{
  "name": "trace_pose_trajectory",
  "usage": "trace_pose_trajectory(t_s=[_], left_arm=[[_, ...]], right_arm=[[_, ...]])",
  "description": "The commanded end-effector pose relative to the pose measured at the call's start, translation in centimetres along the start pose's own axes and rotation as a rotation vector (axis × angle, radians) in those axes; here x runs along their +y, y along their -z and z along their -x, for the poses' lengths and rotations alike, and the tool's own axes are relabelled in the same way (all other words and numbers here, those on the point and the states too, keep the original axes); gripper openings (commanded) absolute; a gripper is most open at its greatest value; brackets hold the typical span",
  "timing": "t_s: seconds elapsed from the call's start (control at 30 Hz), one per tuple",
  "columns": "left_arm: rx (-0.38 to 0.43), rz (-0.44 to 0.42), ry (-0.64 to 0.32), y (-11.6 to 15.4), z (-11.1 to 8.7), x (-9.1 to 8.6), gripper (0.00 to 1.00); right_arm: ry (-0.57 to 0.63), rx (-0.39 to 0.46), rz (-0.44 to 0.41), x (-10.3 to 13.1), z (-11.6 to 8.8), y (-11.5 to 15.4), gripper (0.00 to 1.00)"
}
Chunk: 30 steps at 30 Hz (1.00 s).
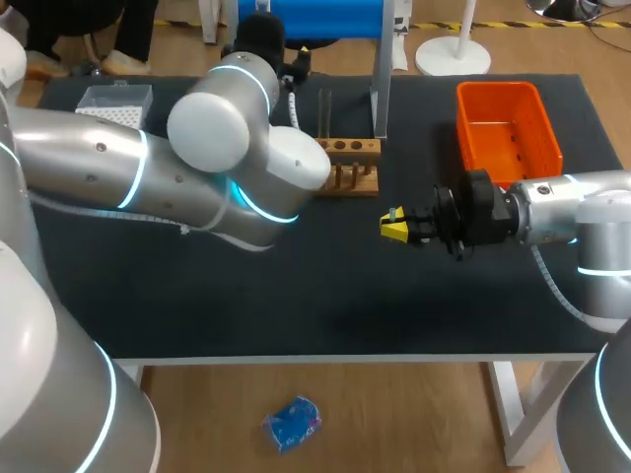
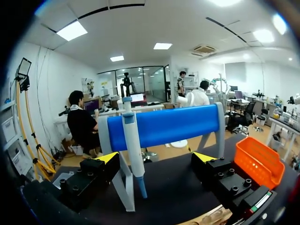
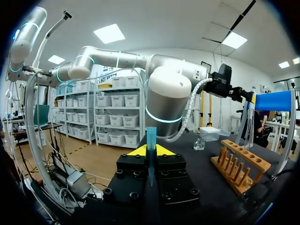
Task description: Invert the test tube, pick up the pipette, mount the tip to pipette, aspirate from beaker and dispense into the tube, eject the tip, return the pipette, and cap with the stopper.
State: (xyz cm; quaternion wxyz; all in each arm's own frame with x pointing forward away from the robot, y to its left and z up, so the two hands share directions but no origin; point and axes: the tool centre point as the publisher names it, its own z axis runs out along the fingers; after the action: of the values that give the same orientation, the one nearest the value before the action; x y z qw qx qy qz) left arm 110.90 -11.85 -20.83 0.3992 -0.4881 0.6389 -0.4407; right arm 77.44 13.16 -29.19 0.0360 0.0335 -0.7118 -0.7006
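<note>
My left arm (image 1: 118, 172) comes in bent at the elbow, and its tool (image 2: 156, 161) is held level with the fingers spread wide, gripping nothing. My right arm (image 1: 577, 212) lies level and points inward, its tool (image 1: 394, 229) clamped on a slim blue tube (image 3: 151, 138).

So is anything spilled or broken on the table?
No, nothing stands out. The wooden rack stands straight, the orange bin sits flat, and the right gripper holds a blue tube upright.
</note>
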Motion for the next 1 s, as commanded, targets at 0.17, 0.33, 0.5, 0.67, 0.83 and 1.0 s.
trace_pose_trajectory(t_s=[0.17, 0.33, 0.5, 0.67, 0.83, 1.0], left_arm=[[-0.048, -0.009, 0.001, -0.4, -0.4, 0.3, 1.0], [-0.048, -0.009, 0.001, -0.4, -0.4, 0.3, 1.0], [-0.016, -0.013, 0.023, -1.7, 0.2, 0.7, 1.0], [-0.023, -0.021, 0.022, -2.7, 1.0, 0.7, 1.0], [-0.03, -0.019, 0.028, -3.7, 1.8, 0.9, 1.0], [-0.022, -0.022, 0.038, -4.7, 2.5, 0.8, 1.0]], right_arm=[[0.0, -0.002, -0.002, 0.1, -0.1, 0.0, 0.0], [0.0, -0.002, -0.002, 0.1, -0.1, 0.0, 0.0], [0.0, -0.002, -0.002, 0.1, -0.1, 0.0, 0.0], [0.0, -0.002, -0.002, 0.1, -0.1, 0.0, 0.0], [0.0, -0.002, -0.002, 0.1, -0.1, 0.0, 0.0], [0.0, -0.002, -0.002, 0.1, -0.1, 0.0, 0.0]])
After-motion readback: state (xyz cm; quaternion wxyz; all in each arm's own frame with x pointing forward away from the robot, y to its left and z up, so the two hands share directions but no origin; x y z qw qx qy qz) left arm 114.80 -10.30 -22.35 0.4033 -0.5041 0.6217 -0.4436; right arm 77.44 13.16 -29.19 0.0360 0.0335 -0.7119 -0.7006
